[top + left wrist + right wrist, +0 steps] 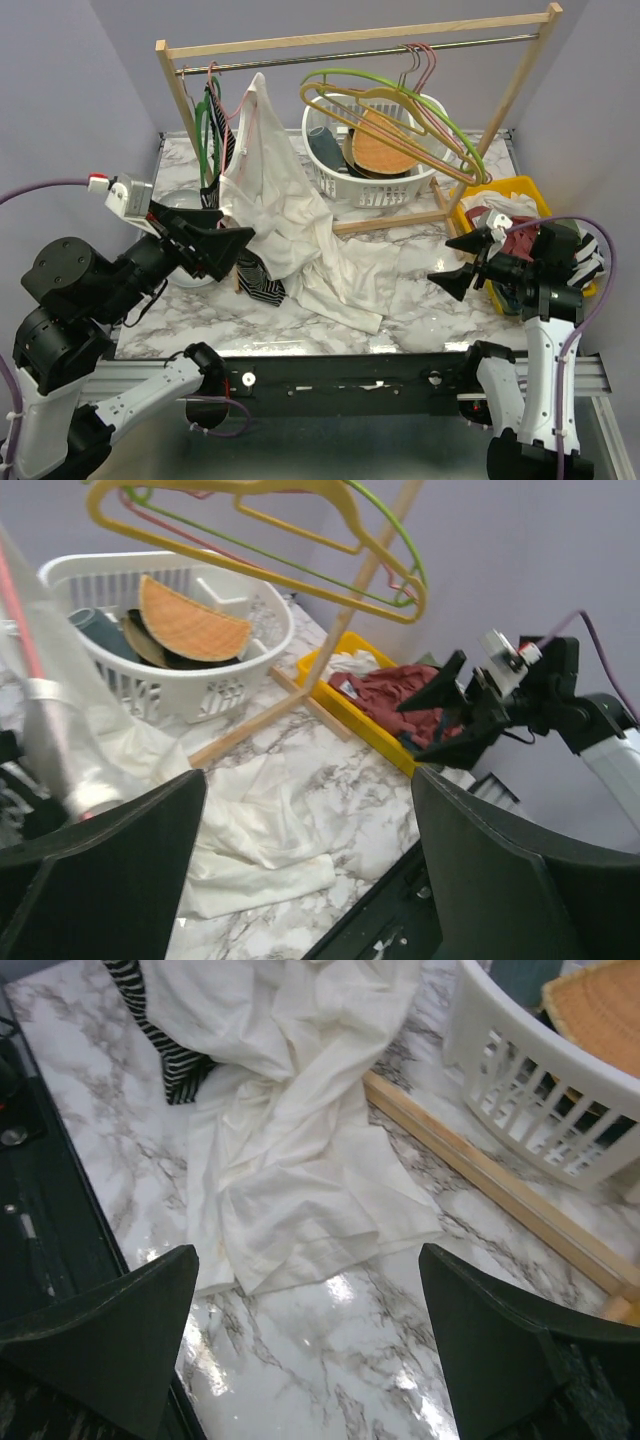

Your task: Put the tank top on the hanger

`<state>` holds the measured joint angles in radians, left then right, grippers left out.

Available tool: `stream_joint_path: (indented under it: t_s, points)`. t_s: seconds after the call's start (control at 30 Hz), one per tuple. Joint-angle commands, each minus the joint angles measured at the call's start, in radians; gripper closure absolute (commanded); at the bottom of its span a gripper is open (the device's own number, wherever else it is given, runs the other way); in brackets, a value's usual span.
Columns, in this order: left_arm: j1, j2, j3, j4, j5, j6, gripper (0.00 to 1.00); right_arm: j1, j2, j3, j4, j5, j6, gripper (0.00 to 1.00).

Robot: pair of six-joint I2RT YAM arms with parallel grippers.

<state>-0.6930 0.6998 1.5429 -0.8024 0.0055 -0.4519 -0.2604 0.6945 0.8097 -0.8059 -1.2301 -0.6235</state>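
Note:
The white tank top [290, 215] hangs by its top from the left part of the rack rail. It drapes down onto the marble table, its lower half spread toward the front. A thin pink hanger [240, 110] shows at its upper edge, hooked on the rail. How much of the hanger is inside the fabric is hidden. My left gripper [235, 237] is open and empty, just left of the draped cloth. My right gripper [456, 265] is open and empty, right of the hem. The tank top also shows in the left wrist view [260, 820] and the right wrist view [300, 1140].
A white laundry basket [375, 185] stands at the back centre, with yellow and lime-green hangers [400, 105] above it. A yellow bin [520, 190] of red clothes is at the right. A striped garment [262, 285] hangs from the rail at the left, partly behind the tank top. A dark green hanger [208, 130] hangs at the left.

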Motion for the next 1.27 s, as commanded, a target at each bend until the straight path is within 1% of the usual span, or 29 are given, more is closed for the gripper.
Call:
stream_joint_path:
  t_s: [0.0, 0.07, 0.1, 0.17, 0.2, 0.23, 0.27, 0.3, 0.4, 0.5, 0.63, 0.8, 1.1, 1.23]
  points:
    - [0.006, -0.010, -0.085, 0.104, 0.237, 0.065, 0.03, -0.014, -0.104, 0.109, 0.004, 0.304, 0.094, 0.00]
    - [0.006, -0.014, -0.131, 0.130, 0.278, 0.070, 0.01, -0.014, -0.142, 0.140, -0.001, 0.412, 0.129, 0.00]
    - [0.004, -0.016, -0.142, 0.152, 0.289, 0.076, 0.01, -0.014, -0.185, 0.158, 0.010, 0.534, 0.154, 0.00]
    - [0.006, -0.014, -0.171, 0.172, 0.315, 0.079, 0.01, -0.013, -0.219, 0.174, 0.036, 0.660, 0.232, 0.00]
    - [0.004, -0.013, -0.182, 0.189, 0.323, 0.082, 0.01, -0.014, -0.249, 0.186, 0.042, 0.778, 0.258, 0.00]
    - [0.006, -0.013, -0.194, 0.198, 0.330, 0.088, 0.01, -0.014, -0.259, 0.206, 0.048, 0.841, 0.289, 0.00]
    - [0.006, -0.011, -0.201, 0.203, 0.336, 0.088, 0.01, -0.014, -0.266, 0.224, 0.053, 0.916, 0.362, 0.00]
    - [0.006, -0.011, -0.205, 0.210, 0.349, 0.091, 0.01, -0.023, -0.268, 0.242, 0.048, 1.045, 0.384, 0.00]
    - [0.006, -0.008, -0.210, 0.215, 0.353, 0.094, 0.01, -0.045, -0.250, 0.321, 0.028, 1.191, 0.413, 0.00]
    - [0.004, -0.006, -0.213, 0.213, 0.367, 0.091, 0.01, -0.063, -0.231, 0.413, 0.007, 1.254, 0.436, 0.00]
    - [0.004, -0.014, -0.207, 0.201, 0.381, 0.091, 0.01, -0.092, -0.210, 0.491, 0.007, 1.276, 0.458, 0.00]
    - [0.006, -0.026, -0.191, 0.175, 0.373, 0.104, 0.01, -0.106, -0.196, 0.511, 0.017, 1.293, 0.472, 0.00]
    - [0.004, -0.023, -0.173, 0.152, 0.364, 0.122, 0.01, -0.112, -0.199, 0.517, 0.019, 1.276, 0.404, 0.00]
    - [0.004, -0.016, -0.165, 0.152, 0.366, 0.127, 0.01, -0.114, -0.196, 0.517, 0.020, 1.265, 0.401, 0.00]
